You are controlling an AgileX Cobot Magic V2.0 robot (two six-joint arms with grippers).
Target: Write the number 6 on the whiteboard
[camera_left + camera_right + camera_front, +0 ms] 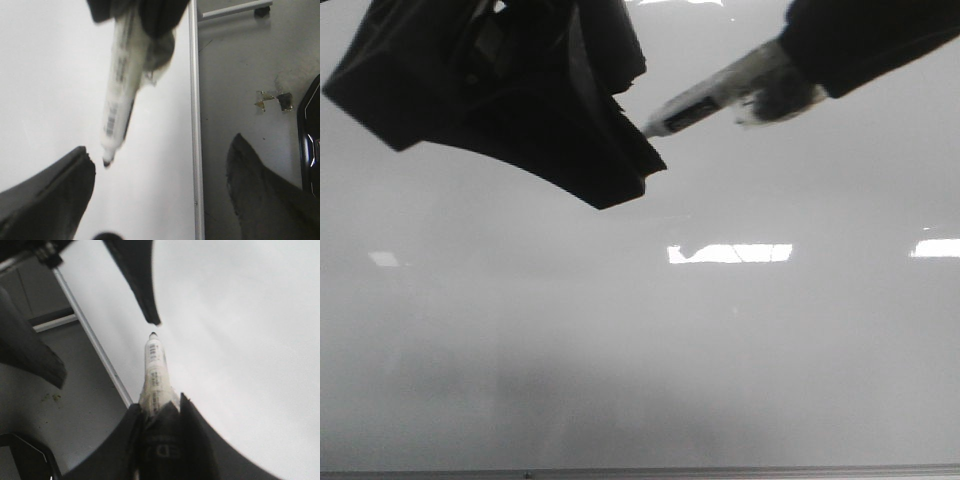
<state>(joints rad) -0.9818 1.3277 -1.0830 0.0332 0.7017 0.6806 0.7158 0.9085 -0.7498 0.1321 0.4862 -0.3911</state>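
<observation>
- No 6 showed on the whiteboard (640, 360); in all three views its glossy grey-white face was bare apart from bright light reflections, so the writing looked not yet begun.
- The board lay flat and filled the front view, with its thin dark edge along the bottom of that view. In the wrist views a pale metal rim (194, 125) marked where the board ended and a grey floor (250, 75) began.
- A white marker (705, 100), uncapped with a small dark tip, pointed slantwise over the upper middle of the board. Whether the tip touched the surface could not be told; in the left wrist view it seemed to hang just above it.
- The right gripper (159, 417) was clamped round the marker's rear end, its two black fingers pressed on either side of the barrel.
- The left gripper (160, 200) hung just beside the marker tip with its fingers spread wide apart and nothing between them; one finger tip sat very near the marker's point.
- Judgement: the step in hand was bringing the pen to its starting spot. The next move called for lowering the tip until it met the board, then drawing the long upper stroke and closing the loop, with the left gripper kept clear of the pen's path.
</observation>
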